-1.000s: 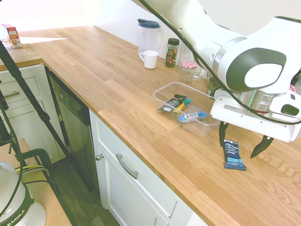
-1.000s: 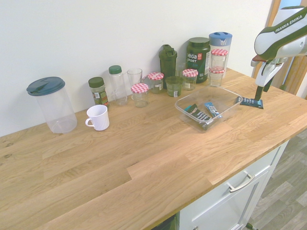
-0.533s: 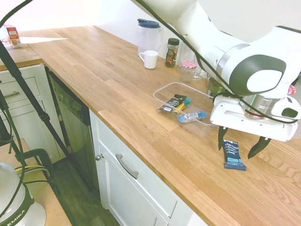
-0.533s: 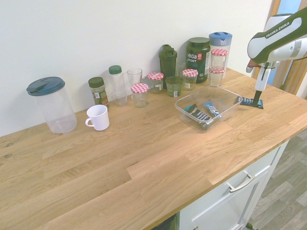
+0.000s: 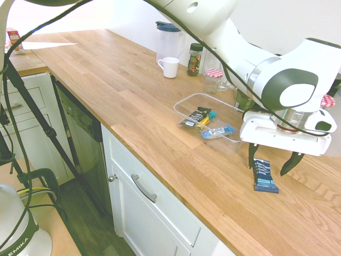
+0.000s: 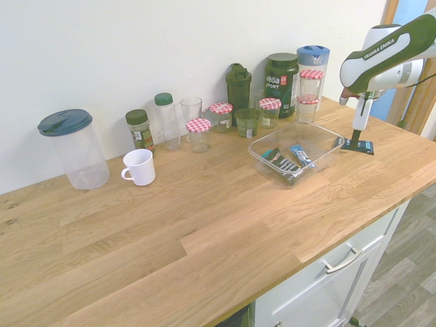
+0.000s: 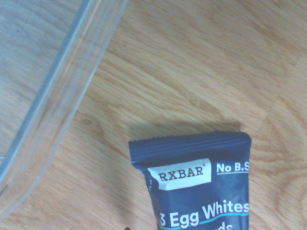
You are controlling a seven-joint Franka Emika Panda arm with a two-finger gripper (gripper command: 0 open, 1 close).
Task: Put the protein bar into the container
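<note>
End effector [image 5: 271, 163] lower over protein bar [image 5: 265, 175]

The white arm's end effector [image 5: 270, 163] hangs pointing down over the flat dark navy protein bar [image 5: 264, 175] lying on the wooden butcher-block table [image 5: 122, 96], its two dark fingers spread to either side of the bar's far end. Just beside it, the shallow clear plastic container [image 5: 187, 102] holds a black-wrapped bar [image 5: 195, 117] and a light blue bar [image 5: 218, 132].
</note>
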